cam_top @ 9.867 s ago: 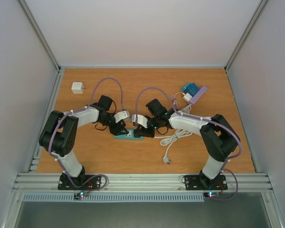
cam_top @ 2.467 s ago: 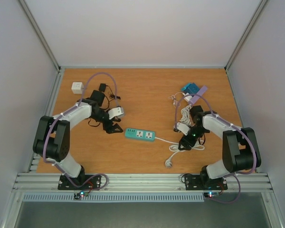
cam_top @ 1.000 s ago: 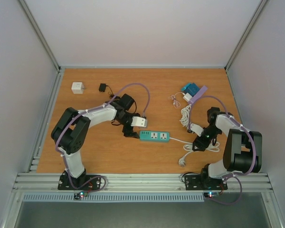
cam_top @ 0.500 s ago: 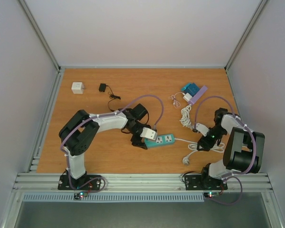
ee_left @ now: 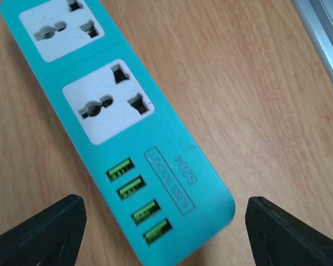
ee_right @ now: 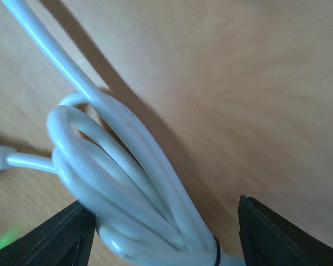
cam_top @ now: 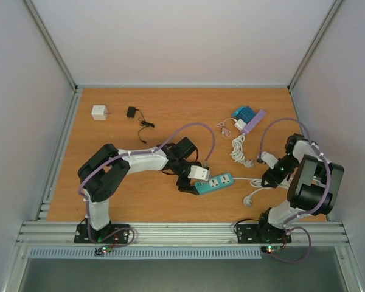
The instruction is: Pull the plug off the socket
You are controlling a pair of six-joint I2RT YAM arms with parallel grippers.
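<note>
Left fingers (ee_left: 39,235) sit spread wide over the power strip (ee_left: 172,177), nothing plugged in; right fingers (ee_right: 277,233) gape around the coiled cord (ee_right: 116,188). Pulling looks done to me, so I'd just back both off.

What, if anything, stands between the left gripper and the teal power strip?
Nothing visible does. The left gripper hangs right above the power strip, jaws open astride its USB end. Both sockets are empty.
</note>
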